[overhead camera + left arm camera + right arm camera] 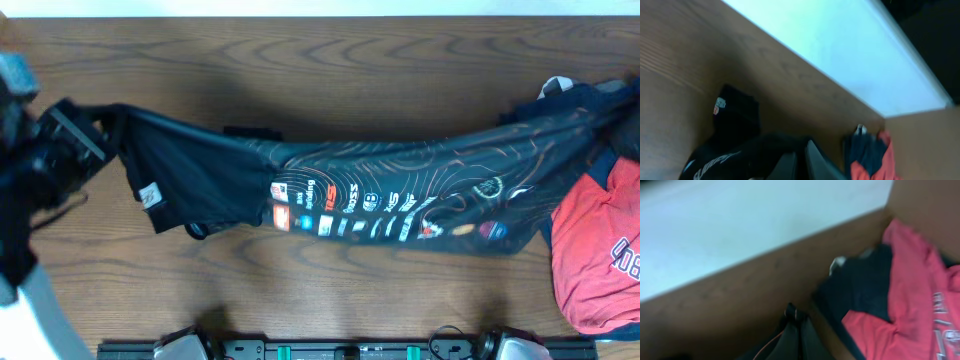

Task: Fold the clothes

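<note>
Both ends of black jersey (400, 190) are pinched: left tool (801, 162) at one, right tool (798, 330) at other. It spans worktop (330, 70) beside red shirt (590, 250).

Left gripper (801, 154) at bottom edge, fingers pressed together in the bunched black jersey (740, 145) (white lettering (707, 165) lower left, small red-white tag (719, 106) higher up), cloth held above brown wood table (685, 55); red-and-navy garment (871, 157) lower right, pale blue-white surface (840, 45) beyond table edge.
</note>
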`<state>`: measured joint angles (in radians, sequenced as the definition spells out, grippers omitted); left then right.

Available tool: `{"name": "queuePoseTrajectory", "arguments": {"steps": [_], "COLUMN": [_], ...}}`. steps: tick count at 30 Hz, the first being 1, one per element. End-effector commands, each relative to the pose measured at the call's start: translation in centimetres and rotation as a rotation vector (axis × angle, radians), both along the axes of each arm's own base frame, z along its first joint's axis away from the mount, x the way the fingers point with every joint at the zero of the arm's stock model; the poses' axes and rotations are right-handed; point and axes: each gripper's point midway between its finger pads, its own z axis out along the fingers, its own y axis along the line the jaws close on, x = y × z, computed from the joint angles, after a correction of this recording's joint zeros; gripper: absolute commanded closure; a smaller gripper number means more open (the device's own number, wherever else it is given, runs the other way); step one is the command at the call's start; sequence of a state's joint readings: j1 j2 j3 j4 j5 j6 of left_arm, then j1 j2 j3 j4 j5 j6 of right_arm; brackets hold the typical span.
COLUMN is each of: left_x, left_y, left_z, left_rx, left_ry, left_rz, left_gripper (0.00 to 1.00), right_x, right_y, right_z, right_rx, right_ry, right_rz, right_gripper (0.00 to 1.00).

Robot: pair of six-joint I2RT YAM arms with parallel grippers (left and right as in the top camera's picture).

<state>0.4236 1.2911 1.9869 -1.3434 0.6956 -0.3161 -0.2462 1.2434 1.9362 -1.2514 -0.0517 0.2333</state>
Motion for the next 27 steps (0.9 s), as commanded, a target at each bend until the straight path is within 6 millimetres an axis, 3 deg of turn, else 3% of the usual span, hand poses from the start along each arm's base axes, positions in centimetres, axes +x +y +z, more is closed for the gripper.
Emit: {"name": "queuePoseTrajectory", "arguments": {"steps": [1, 8, 10, 12, 14, 18, 21, 23, 25, 27], "left_x": [3.5, 11.6, 14.7, 17.9, 20.6, 23.4, 22.8, 21.6, 20.1, 18.9], "left_y": [1.2, 2.1, 2.2, 2.3, 2.2, 3.4, 4.4, 5.2, 5.2, 4.2], "left_z": [-3.6, -10.8, -11.7, -11.2, -9.1, -1.0, 6.6, 10.4, 12.9, 13.5], "left_rx": [0.081, 0.195, 0.205, 0.214, 0.206, 0.114, 0.065, 0.073, 0.081, 0.067], "left_ry": [0.119, 0.266, 0.227, 0.124, -0.014, -0.305, -0.509, -0.602, -0.652, -0.654], "left_rz": [-0.019, -0.063, -0.073, -0.082, -0.082, 0.001, 0.035, 0.053, 0.03, -0.043], "left_gripper": [0.94, 0.94, 0.94, 0.94, 0.94, 0.94, 0.94, 0.94, 0.94, 0.94], "right_x": [4.4, 12.5, 15.7, 18.7, 21.0, 22.9, 22.3, 21.5, 20.7, 20.0], "right_y": [0.3, 0.9, 0.8, 0.7, 0.8, 0.1, -1.0, -1.8, -2.5, -3.2], "right_z": [-4.5, -11.8, -12.4, -11.6, -9.4, -2.8, 2.4, 4.8, 5.8, 5.4], "right_rx": [0.032, 0.055, 0.077, 0.08, 0.093, 0.138, 0.137, 0.118, 0.114, 0.106], "right_ry": [0.146, 0.296, 0.242, 0.143, 0.014, -0.237, -0.366, -0.414, -0.418, -0.378], "right_rz": [0.097, 0.168, 0.15, 0.145, 0.142, 0.095, 0.066, 0.045, 0.029, 0.014], "right_gripper": [0.99, 0.99, 0.99, 0.99, 0.99, 0.99, 0.99, 0.99, 0.99, 0.99]}}
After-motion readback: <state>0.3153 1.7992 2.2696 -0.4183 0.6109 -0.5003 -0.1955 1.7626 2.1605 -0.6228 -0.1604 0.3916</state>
